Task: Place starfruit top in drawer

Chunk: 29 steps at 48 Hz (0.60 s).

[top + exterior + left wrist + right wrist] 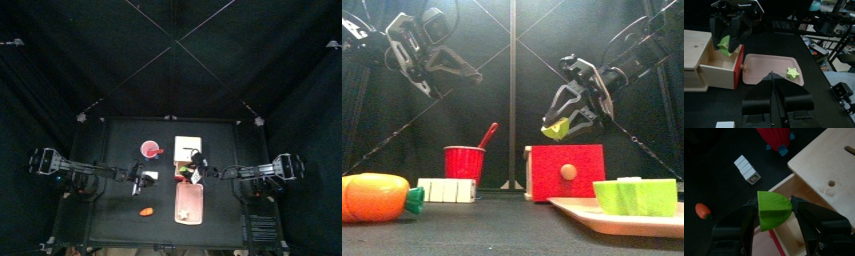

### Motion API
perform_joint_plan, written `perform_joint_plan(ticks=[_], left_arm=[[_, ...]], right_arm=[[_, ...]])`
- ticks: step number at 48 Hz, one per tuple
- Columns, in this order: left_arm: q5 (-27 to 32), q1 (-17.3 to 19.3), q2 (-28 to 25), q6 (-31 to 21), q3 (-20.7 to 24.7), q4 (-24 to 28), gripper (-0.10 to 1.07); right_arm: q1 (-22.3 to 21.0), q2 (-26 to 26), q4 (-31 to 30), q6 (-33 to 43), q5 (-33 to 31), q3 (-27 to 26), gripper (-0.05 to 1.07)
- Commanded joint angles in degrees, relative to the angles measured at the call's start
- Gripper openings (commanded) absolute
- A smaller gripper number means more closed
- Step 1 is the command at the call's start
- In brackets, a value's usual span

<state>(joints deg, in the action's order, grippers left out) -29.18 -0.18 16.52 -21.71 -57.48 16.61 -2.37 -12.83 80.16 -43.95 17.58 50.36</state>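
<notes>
Gripping green starfruit top, right hand hangs mid-frame over cabinet w/ red drawer; left hand clenched, empty.

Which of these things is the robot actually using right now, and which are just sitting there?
In the job:
starfruit top, held in the right gripper
red drawer
cabinet

Lying about:
carrot
red cup
white block
second starfruit piece, on the pink tray
left gripper, idle
</notes>
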Motion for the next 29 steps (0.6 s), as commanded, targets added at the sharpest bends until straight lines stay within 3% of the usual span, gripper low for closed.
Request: perform_joint_plan(ticks=[1, 8, 29], left_arm=[[-0.70, 0.18, -0.26, 0.18, 0.88, -0.35, 0.43], [-0.70, 0.18, -0.35, 0.18, 0.88, -0.53, 0.43], [-0.62, 0.18, -0.26, 0.18, 0.88, -0.53, 0.43]], right_arm=[[-0.26, -0.35, -0.18, -0.09, 0.26, -0.70, 0.87], [-0.26, -0.18, -0.09, -0.09, 0.26, -0.70, 0.92], [-0.26, -0.18, -0.26, -0.09, 0.26, -0.79, 0.93]])
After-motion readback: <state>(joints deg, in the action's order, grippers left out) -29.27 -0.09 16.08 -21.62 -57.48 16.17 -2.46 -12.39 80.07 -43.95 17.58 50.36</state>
